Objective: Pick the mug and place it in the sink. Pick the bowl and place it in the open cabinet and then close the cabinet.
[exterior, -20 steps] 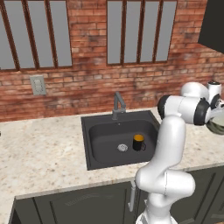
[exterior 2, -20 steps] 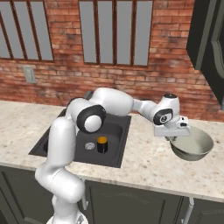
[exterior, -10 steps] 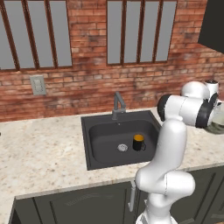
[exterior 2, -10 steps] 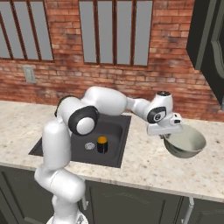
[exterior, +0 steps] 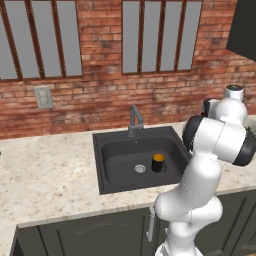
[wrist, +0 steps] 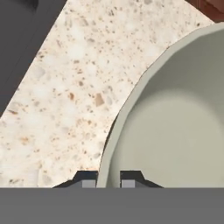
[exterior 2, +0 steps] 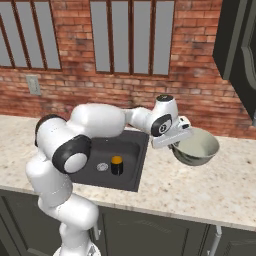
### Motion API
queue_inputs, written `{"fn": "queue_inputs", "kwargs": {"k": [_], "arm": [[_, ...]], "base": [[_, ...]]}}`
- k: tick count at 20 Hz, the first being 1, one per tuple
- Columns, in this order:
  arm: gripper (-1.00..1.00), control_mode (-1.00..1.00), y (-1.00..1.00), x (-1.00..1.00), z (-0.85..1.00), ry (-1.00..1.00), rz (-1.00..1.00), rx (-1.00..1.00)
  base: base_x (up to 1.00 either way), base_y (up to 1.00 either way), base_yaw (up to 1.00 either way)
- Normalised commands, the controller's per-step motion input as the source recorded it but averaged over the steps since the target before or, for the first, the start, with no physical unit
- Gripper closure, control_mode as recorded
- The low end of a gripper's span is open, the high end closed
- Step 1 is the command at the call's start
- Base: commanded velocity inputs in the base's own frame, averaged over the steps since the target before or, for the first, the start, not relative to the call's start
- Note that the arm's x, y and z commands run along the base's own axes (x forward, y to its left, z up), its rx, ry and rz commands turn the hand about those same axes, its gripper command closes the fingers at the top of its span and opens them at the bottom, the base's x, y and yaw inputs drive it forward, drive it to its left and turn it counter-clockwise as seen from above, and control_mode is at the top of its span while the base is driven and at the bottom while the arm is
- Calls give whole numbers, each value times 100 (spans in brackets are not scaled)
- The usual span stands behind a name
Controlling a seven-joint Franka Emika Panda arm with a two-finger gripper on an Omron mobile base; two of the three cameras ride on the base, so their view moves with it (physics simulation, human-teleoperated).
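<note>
My gripper [exterior 2: 178, 143] is shut on the near rim of the pale grey-green bowl [exterior 2: 198, 147], holding it tilted in the air above the counter, right of the sink. In the hand view the bowl's rim [wrist: 114, 131] runs between my fingertips [wrist: 86, 179], one inside and one outside the wall. The small black mug [exterior: 158, 162] with its orange inside stands in the black sink [exterior: 120, 159] beside the drain; the right base view also has this mug [exterior 2: 116, 165]. The dark upper cabinet [exterior 2: 241, 47] hangs above and to the right of the bowl, its door swung open.
A grey faucet [exterior: 134, 119] rises behind the sink. Speckled stone counter [exterior 2: 200, 192] stretches under the bowl and left of the sink [exterior: 45, 175]. A brick wall with windows and an outlet [exterior: 44, 97] stands behind. Lower cabinets run below the counter.
The bowl has risen off the counter in my gripper and drifted a little toward the sink. The mug has stayed put.
</note>
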Motion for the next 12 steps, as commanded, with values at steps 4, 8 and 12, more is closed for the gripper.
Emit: {"fn": "queue_inputs", "kwargs": {"k": [4, 8, 12], "arm": [[100, -100, 85, -14, 35, -1, 23, -4], [100, -100, 91, -3, 26, -6, 28, -4], [100, -100, 82, -7, 34, -2, 31, 0]], "base": [[0, 0, 0], [0, 0, 0], [0, 0, 0]]}}
